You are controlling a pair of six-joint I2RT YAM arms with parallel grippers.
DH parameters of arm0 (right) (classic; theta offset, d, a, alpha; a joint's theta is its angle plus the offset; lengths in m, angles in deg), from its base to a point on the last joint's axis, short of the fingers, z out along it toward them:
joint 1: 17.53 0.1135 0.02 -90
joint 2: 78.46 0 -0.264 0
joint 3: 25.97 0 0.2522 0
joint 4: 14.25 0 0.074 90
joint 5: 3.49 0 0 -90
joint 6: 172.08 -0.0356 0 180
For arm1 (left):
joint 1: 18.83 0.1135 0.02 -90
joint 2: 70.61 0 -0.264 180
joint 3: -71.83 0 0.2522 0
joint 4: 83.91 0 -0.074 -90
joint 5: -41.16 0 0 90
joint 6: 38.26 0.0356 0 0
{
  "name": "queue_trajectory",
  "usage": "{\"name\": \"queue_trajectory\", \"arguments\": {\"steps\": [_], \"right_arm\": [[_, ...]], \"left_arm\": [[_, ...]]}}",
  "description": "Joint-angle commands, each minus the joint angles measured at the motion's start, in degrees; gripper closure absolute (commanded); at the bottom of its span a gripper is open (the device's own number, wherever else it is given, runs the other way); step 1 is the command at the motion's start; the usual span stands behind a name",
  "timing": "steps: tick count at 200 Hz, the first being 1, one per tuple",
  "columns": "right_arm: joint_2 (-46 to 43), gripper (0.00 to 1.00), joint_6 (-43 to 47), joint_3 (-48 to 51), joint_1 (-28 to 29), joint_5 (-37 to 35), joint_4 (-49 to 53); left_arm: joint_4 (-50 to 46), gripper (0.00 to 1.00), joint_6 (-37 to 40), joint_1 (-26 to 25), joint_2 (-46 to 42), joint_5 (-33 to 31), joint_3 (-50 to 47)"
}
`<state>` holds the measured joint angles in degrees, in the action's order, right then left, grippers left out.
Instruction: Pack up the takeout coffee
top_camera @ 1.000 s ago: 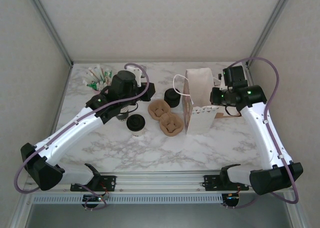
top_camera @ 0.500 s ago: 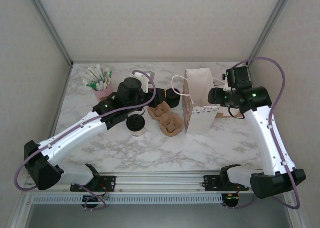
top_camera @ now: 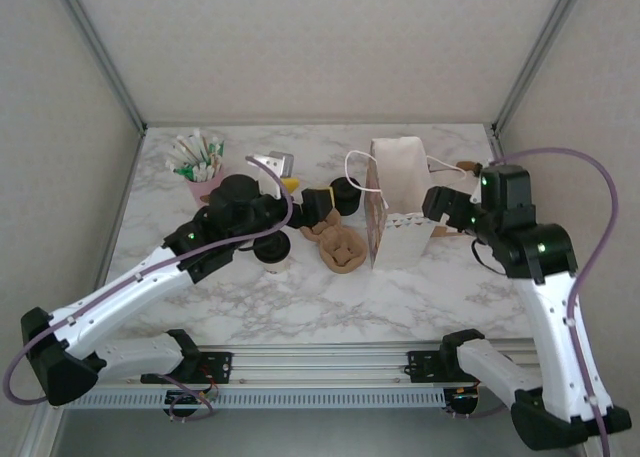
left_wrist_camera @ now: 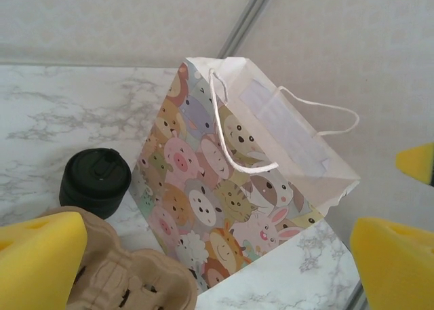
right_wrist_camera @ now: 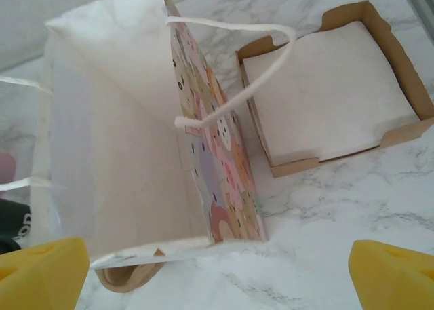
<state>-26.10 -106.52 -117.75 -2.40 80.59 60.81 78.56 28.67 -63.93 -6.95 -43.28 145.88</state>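
The takeout coffee (top_camera: 272, 255), a white cup with a black lid, stands on the marble left of centre, partly under my left arm. My left gripper (top_camera: 305, 194) hovers beyond it, open and holding nothing, over the cardboard cup carrier (top_camera: 338, 242). In the left wrist view its yellow pads (left_wrist_camera: 41, 256) stand wide apart, facing the animal-print paper bag (left_wrist_camera: 224, 195). The bag (top_camera: 400, 202) stands upright and open. My right gripper (top_camera: 442, 205) is open at the bag's right side. In the right wrist view I look down into the bag's white inside (right_wrist_camera: 115, 154), which has nothing in it.
A short all-black cylinder (top_camera: 345, 192) stands between the carrier and the bag, also seen in the left wrist view (left_wrist_camera: 95, 181). A cardboard box of white napkins (right_wrist_camera: 332, 86) lies right of the bag. A pink cup of sticks (top_camera: 198, 165) stands at the back left.
Both grippers have opened from shut. The left gripper moved nearer, over the carrier. The right gripper drew back as its arm rose.
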Motion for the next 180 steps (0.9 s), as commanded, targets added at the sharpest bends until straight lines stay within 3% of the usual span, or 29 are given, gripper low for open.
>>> {"name": "queue_trajectory", "arguments": {"steps": [1, 34, 80, 108, 145, 180], "right_arm": [[-3.6, 0.01, -3.4, 1.3, -0.4, 2.5, -4.0], [-5.6, 0.01, -6.6, 2.3, -0.4, 9.6, -6.1], [-8.6, 0.01, -4.5, 6.0, -0.2, 22.7, -15.9], [-6.8, 0.01, -5.1, 6.0, -0.1, 31.1, -18.7], [-4.8, 0.01, -4.8, 4.8, 2.5, 33.2, -19.4], [-0.8, 0.01, -2.6, 2.2, 9.3, 31.6, -18.3]], "left_arm": [[5.1, 0.0, 1.5, -0.6, -3.8, -2.7, -3.0], [8.9, 0.0, 1.7, -0.6, -7.1, -3.1, -6.6], [10.1, 0.0, 0.0, -0.7, -6.6, -5.2, -7.8], [12.6, 0.0, 2.2, -0.7, -8.1, -5.5, -11.1], [18.7, 0.0, 5.0, -0.8, -13.1, -8.1, -18.5], [20.8, 0.0, 6.2, -0.8, -14.7, -9.2, -21.9]]}}
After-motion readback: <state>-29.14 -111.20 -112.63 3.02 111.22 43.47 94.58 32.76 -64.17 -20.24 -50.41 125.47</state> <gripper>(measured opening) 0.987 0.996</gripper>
